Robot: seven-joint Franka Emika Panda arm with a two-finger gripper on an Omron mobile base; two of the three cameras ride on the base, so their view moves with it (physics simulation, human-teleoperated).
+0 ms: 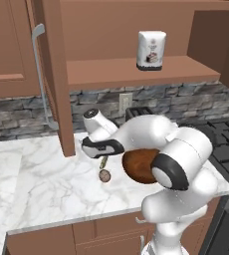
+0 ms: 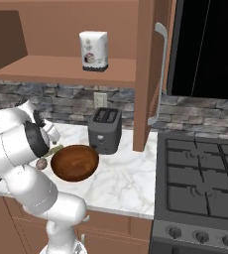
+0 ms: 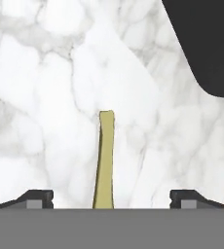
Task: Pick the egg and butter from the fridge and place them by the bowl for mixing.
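1. Yellow-green butter (image 3: 105,160) is sitting between our finger tips (image 3: 36,198) in the hand view, and the tips are standing wide apart with clear gaps on both sides, so we're not clamping anything. We're guessing the stick is just released or about to be; hard to say whether it's already resting on the marble.

2. We're hovering the gripper (image 1: 103,158) low over the marble counter (image 1: 47,184), towards its back, just beside the bowl (image 1: 136,167). The egg (image 1: 105,175) is already lying on the counter a bit closer to the front edge, just beside the bowl too. In the right base view the butter (image 2: 55,148) is peeking out at the bowl's (image 2: 75,162) rim.

3. To do this step well, we're thinking: keep the fingers spread and lift straight up along the stick, no sideways drift, so we're not knocking the butter over into the egg or dragging it against the bowl.

4. The toaster (image 2: 104,130) is sitting behind the bowl towards the back wall, so we're wanting to retreat up and back towards the base rather than forward.

5. The fridge isn't something we're seeing from here, so with both items by the bowl the job is looking almost done.
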